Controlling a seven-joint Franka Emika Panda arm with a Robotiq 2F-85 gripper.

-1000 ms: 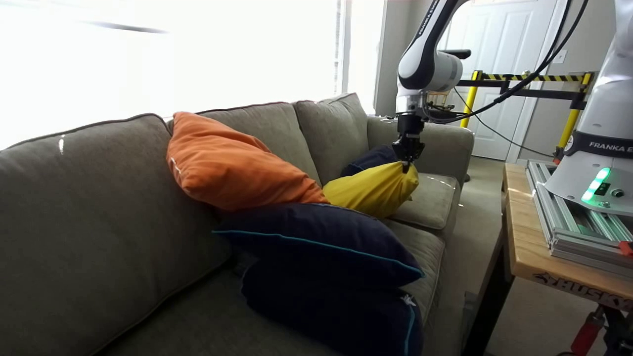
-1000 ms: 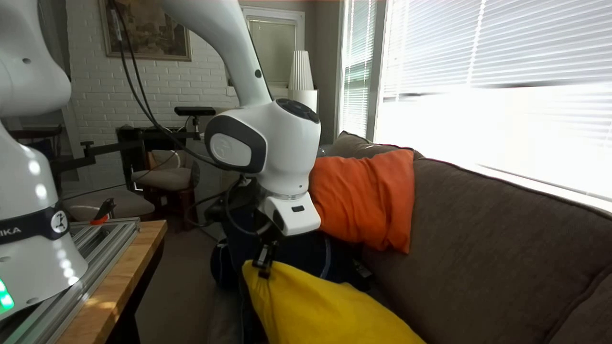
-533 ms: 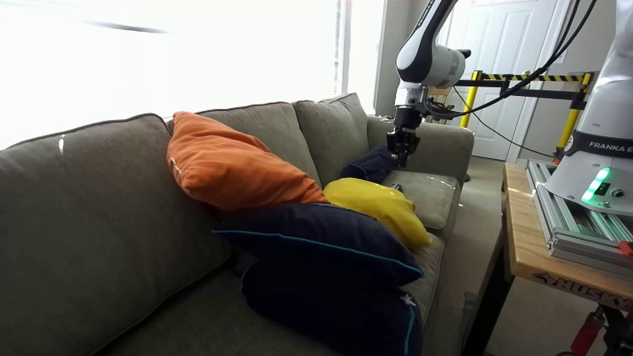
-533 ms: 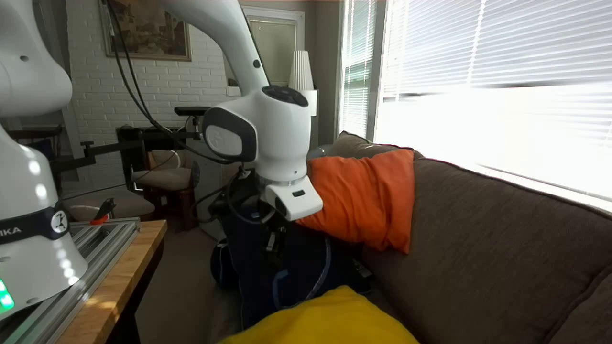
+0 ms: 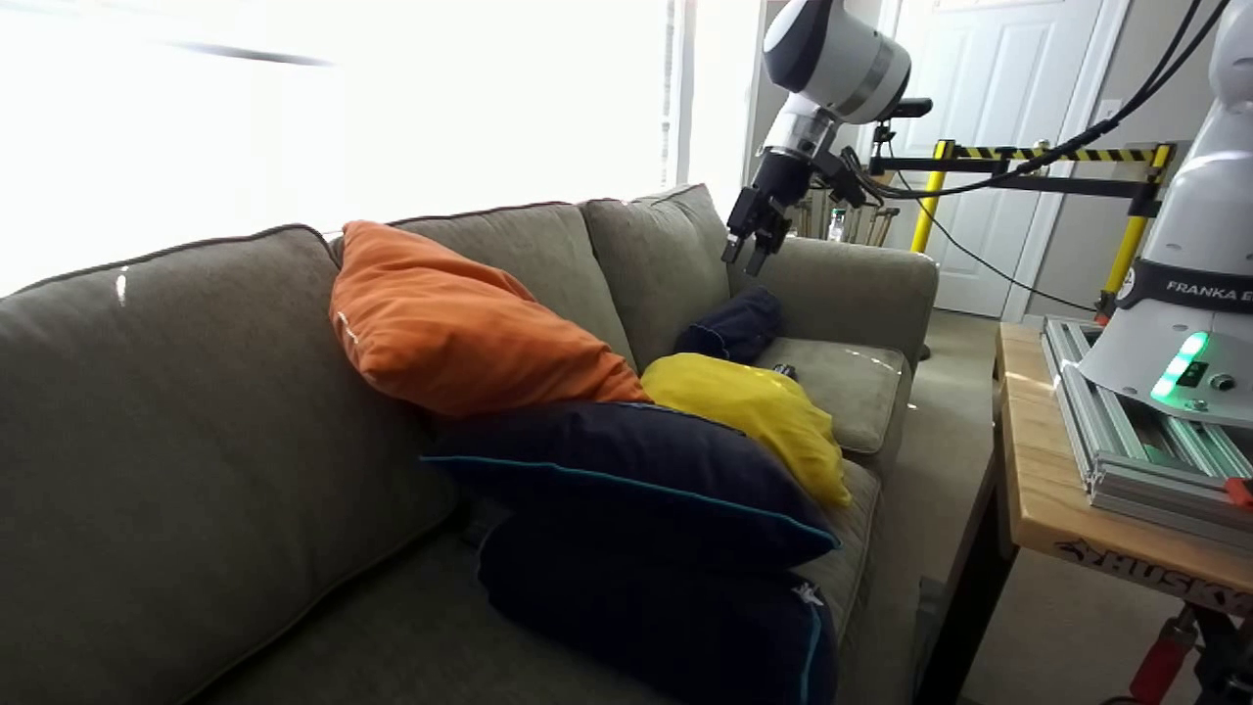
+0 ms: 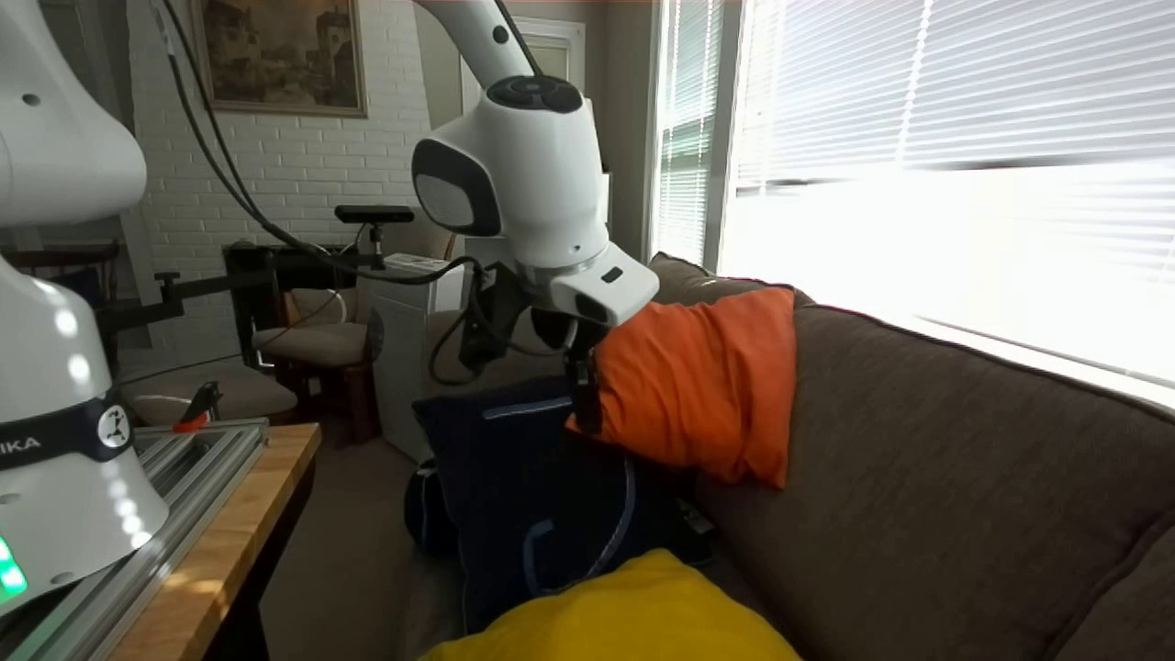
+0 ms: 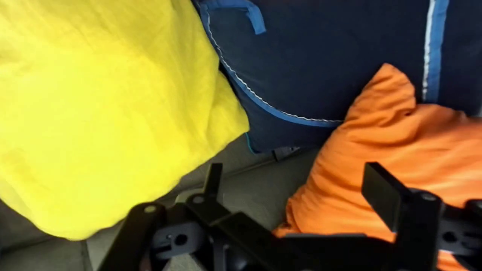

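- Gripper (image 7: 292, 166), fingers (image 7: 380, 195) apart, hangs over sofa (image 5: 196, 421).
- Yellow pillow (image 7: 101, 113) lies beside navy pillow (image 7: 320, 56).
- Orange pillow (image 7: 357, 162) partly covers navy pillow.
- Workbench (image 5: 1040, 441) stands before sofa.

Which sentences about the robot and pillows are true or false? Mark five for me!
1. The black two-fingered gripper is open. True.
2. The gripper is holding a pillow. False: it holds nothing.
3. The plump yellow fabric pillow lies on the grey-brown fabric sofa. True.
4. The wrinkled orange fabric pillow leans against the sofa's back. True.
5. Every pillow is yellow or orange. False: a dark navy fabric pillow lies there too.
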